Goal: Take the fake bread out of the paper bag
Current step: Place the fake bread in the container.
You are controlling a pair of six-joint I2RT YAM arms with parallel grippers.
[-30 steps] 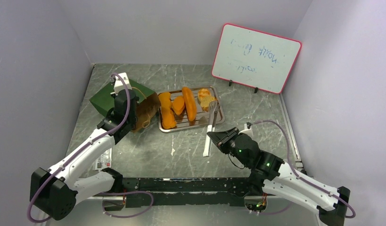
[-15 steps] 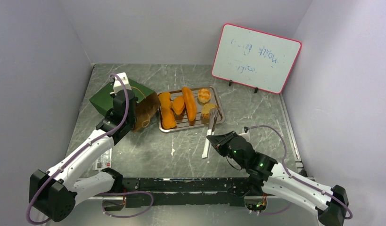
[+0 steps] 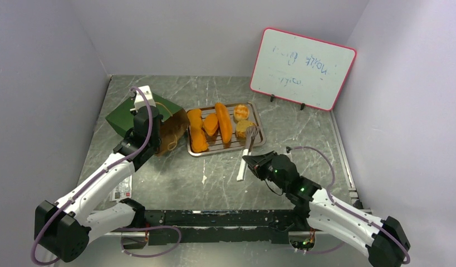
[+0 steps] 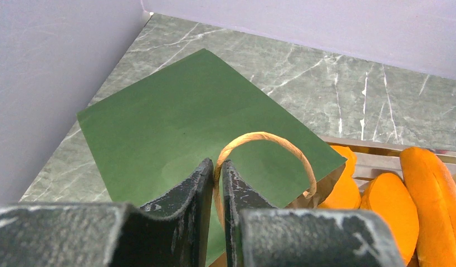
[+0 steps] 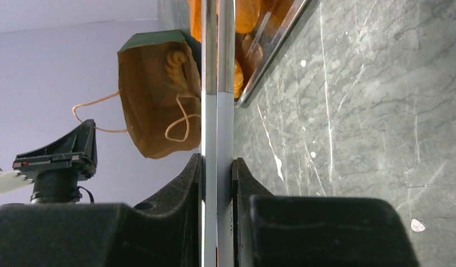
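Observation:
The dark green paper bag [image 3: 124, 115] lies on its side, its brown mouth toward the tray. My left gripper [image 3: 150, 119] is shut on its tan cord handle [image 4: 270, 137], with the jaws [image 4: 217, 167] pinching the cord above the green side [image 4: 175, 117]. In the right wrist view, a twisted bread [image 5: 176, 65] shows inside the bag [image 5: 150, 111]. Two long loaves [image 3: 196, 132] [image 3: 223, 122], an oval roll [image 3: 211, 124] and two round buns [image 3: 241, 112] [image 3: 244, 129] lie on the tray. My right gripper [image 3: 249, 162] [image 5: 217, 164] is shut on the metal tongs [image 3: 246, 151] [image 5: 217, 83], whose tips are by the nearer bun.
The silver tray [image 3: 225, 149] sits right of the bag at the table's middle. A red-framed whiteboard [image 3: 302, 68] stands at the back right. A small printed card [image 3: 122, 190] lies near the left arm. Grey walls close off the left, back and right.
My right gripper has moved a little left and nearer with the tongs. A round bun that was by the far bun now lies just nearer than it on the tray's right side. The left arm is still.

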